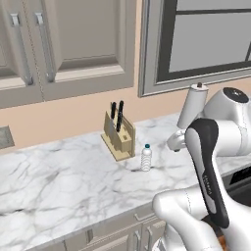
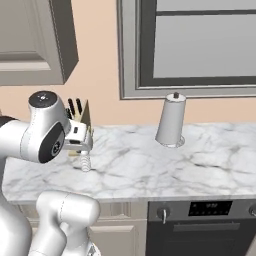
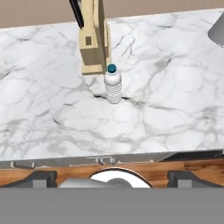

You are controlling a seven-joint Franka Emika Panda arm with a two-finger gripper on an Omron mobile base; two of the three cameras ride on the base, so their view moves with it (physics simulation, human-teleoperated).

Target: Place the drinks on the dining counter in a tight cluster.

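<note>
My gripper (image 3: pixel 112 177) hangs high, jaws wide and empty, above the marble counter (image 3: pixel 175 109), water bottle (image 3: pixel 113 87) upright at 12 o'clock, knife block (image 3: pixel 94 41) just beyond it.

The arm (image 1: pixel 215 162) is glossy white with rounded links, dark grey joint caps and a black strip

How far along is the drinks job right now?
Nothing looks done yet. The water bottle stands upright on the marble counter beside the knife block, untouched. The gripper is open and empty, well back from the bottle at the counter's front edge. Left: grasp it and carry it to the dining counter.
</note>
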